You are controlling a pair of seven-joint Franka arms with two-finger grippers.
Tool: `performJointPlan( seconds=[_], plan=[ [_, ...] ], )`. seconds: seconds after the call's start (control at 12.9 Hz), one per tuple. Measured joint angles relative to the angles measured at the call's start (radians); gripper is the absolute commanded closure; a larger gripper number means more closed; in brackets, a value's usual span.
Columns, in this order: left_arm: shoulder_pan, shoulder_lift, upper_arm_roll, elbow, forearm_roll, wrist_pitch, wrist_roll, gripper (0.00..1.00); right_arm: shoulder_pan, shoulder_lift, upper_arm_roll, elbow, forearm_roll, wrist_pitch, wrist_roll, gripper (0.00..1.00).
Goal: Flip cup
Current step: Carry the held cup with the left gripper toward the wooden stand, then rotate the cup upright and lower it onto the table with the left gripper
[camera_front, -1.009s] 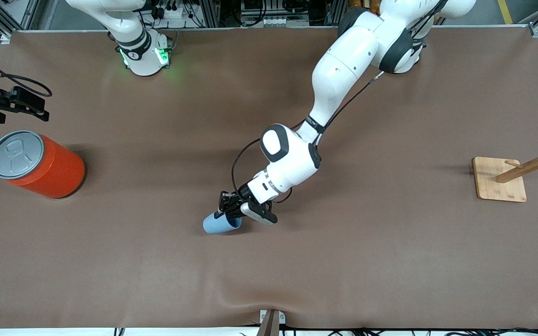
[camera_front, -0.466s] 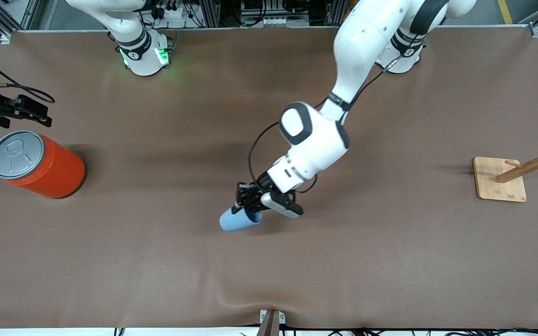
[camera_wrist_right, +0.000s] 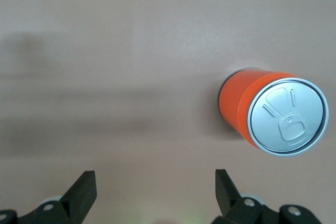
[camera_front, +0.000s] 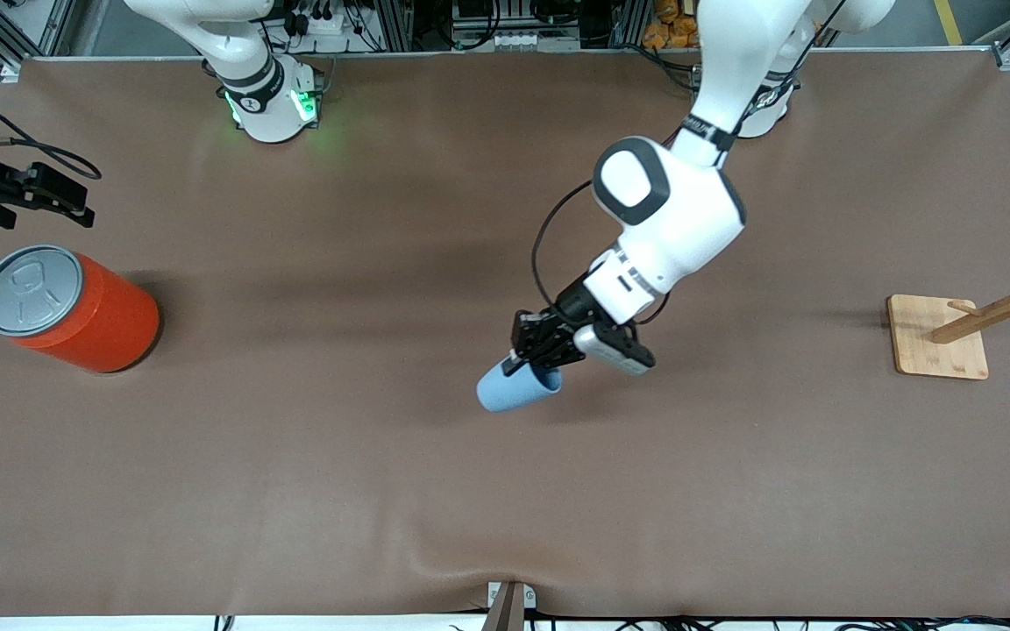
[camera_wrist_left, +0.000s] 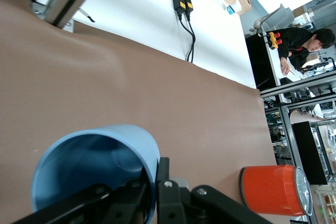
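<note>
The cup (camera_front: 512, 391) is a small light-blue tumbler. It lies sideways in the air over the middle of the table. My left gripper (camera_front: 533, 361) is shut on its rim. In the left wrist view the cup (camera_wrist_left: 94, 163) shows its open mouth, and my left gripper (camera_wrist_left: 155, 184) has one finger inside the wall and one outside. My right gripper (camera_front: 39, 194) hangs at the right arm's end of the table, above the orange can (camera_front: 67, 307). In the right wrist view it (camera_wrist_right: 155, 188) is open and empty.
The orange can with a grey pull-tab lid stands upright; it shows in the right wrist view (camera_wrist_right: 273, 116) and the left wrist view (camera_wrist_left: 273, 190). A wooden rack on a square base (camera_front: 939, 337) stands at the left arm's end.
My left gripper has risen with the cup and carried it toward the left arm's end of the table. The right arm has barely moved.
</note>
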Motion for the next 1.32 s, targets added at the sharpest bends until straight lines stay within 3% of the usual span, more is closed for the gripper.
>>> performJointPlan(
  seconds=[0.39,0.62,0.93,1.32],
  plan=[
    [0.114,-0.056,0.004,-0.034,0.127,-0.157,-0.021,1.00,0.000,0.000,0.004,0.000,0.000,-0.002,0.000,0.00],
    [0.218,-0.084,0.005,-0.004,0.358,-0.324,-0.130,1.00,0.000,-0.001,0.007,0.000,0.000,-0.002,0.000,0.00],
    [0.337,-0.119,0.007,0.053,0.536,-0.549,-0.165,1.00,0.000,-0.001,0.007,0.003,0.000,-0.002,0.000,0.00],
    [0.406,-0.160,0.007,0.055,0.839,-0.824,-0.254,1.00,0.000,-0.003,0.006,0.032,0.000,-0.001,0.000,0.00]
  ],
)
